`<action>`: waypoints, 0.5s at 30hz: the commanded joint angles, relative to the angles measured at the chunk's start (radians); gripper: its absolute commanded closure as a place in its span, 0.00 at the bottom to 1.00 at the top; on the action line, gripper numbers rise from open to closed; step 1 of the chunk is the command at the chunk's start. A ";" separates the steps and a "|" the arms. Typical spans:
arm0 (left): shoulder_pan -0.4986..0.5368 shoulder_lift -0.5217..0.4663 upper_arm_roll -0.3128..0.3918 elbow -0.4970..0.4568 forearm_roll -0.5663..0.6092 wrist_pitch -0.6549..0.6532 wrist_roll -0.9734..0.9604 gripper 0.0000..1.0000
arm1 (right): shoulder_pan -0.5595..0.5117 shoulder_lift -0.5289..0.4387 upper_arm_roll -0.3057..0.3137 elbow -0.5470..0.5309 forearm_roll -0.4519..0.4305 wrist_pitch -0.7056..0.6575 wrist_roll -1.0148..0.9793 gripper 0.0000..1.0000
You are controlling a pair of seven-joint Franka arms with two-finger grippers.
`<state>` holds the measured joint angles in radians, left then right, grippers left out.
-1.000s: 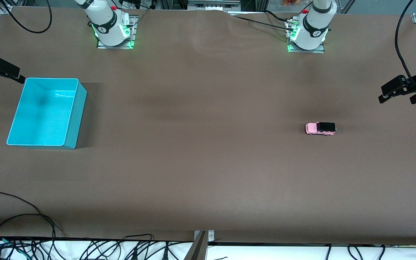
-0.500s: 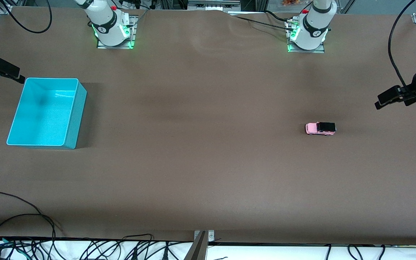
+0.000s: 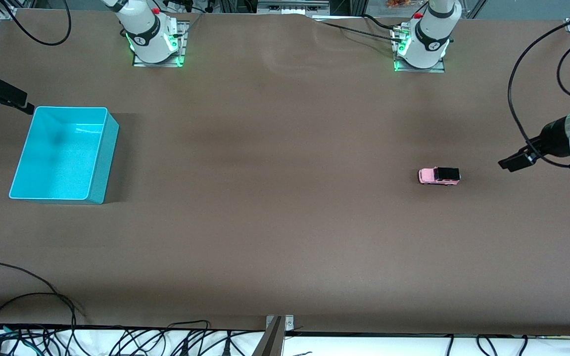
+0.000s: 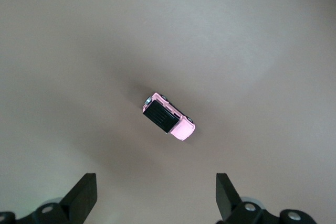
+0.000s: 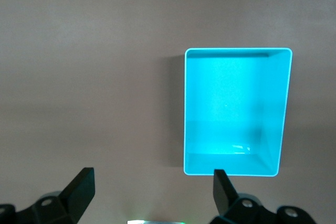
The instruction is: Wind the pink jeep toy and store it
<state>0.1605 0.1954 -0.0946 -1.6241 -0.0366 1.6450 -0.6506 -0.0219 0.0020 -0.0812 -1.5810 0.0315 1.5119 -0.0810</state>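
Approach is the step I judge to be in hand: nothing is picked up yet, and neither winding nor storing has begun. I see the jeep (image 3: 439, 175) on its wheels on the bare table (image 3: 285, 237), toward the left arm's end, well apart from the bin (image 3: 102, 163) at the right arm's end. My left gripper (image 3: 512, 163) hangs over the table near the jeep, between it and the table's edge, not touching it. In the left wrist view the jeep (image 4: 168, 116) lies ahead of the spread fingers (image 4: 84, 192), skewed to the line between them; the claw is released and empty.

My right gripper (image 3: 5, 96) waits just beside the bin, also released and holding nothing; its wrist view shows the bin (image 5: 236, 166) empty.

Next, I think I need to bring the left gripper over the jeep, turn the wrist so the fingers straddle its narrow sides, then descend and clench. It is small and on wheels, so a finger landing early could roll it off. Winding probably means dragging it backward under light pressure, so I want a low, square hold.
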 commanded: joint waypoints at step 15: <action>-0.013 0.133 -0.007 -0.052 0.070 0.071 -0.613 0.00 | 0.005 0.001 -0.003 0.016 -0.007 -0.010 -0.008 0.00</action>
<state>0.1536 0.3165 -0.0951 -1.6326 0.0008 1.6574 -1.1293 -0.0219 0.0020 -0.0812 -1.5811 0.0315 1.5118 -0.0810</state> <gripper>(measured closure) 0.000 0.000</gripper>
